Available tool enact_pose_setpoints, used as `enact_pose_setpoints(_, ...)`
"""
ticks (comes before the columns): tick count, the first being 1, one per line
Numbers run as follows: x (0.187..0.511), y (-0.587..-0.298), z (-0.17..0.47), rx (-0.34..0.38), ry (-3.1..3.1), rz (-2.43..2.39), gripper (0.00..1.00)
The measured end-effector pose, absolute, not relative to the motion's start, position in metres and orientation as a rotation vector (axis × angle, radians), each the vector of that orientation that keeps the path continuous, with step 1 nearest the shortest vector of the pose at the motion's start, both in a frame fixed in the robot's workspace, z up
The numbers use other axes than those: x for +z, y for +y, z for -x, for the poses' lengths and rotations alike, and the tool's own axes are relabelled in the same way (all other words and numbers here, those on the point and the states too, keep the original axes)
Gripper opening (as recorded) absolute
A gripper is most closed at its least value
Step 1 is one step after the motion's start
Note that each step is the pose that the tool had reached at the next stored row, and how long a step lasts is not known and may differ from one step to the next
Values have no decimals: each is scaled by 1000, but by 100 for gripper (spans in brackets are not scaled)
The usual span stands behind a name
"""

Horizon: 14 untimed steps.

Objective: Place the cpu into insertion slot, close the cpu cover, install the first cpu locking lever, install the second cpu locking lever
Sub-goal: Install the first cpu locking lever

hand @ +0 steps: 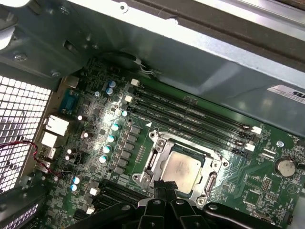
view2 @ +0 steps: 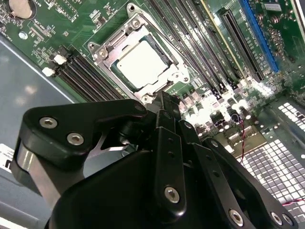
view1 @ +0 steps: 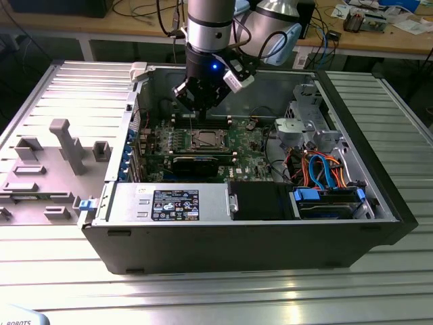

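Upper centre, exterior view: the tool [view1: 197, 108] — pinched together, empty — hangs above the seated cpu [view2: 141, 64]; locking wants slow, square pressure.

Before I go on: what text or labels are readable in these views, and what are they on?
Black-and-white label on the grey metal power supply box: print too small to read.
White sticker on the grey case wall: cut off at the edge, unreadable.
Markings on the green motherboard: too small to read.
Nothing reads whole.
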<state>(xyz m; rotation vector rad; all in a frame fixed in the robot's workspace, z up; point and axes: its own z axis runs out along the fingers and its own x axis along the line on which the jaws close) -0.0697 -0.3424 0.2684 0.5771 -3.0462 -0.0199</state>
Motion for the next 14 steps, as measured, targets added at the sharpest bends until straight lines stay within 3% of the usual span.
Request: enact_pose_setpoints(14,266,-342,85,-24,-3063,-486,11)
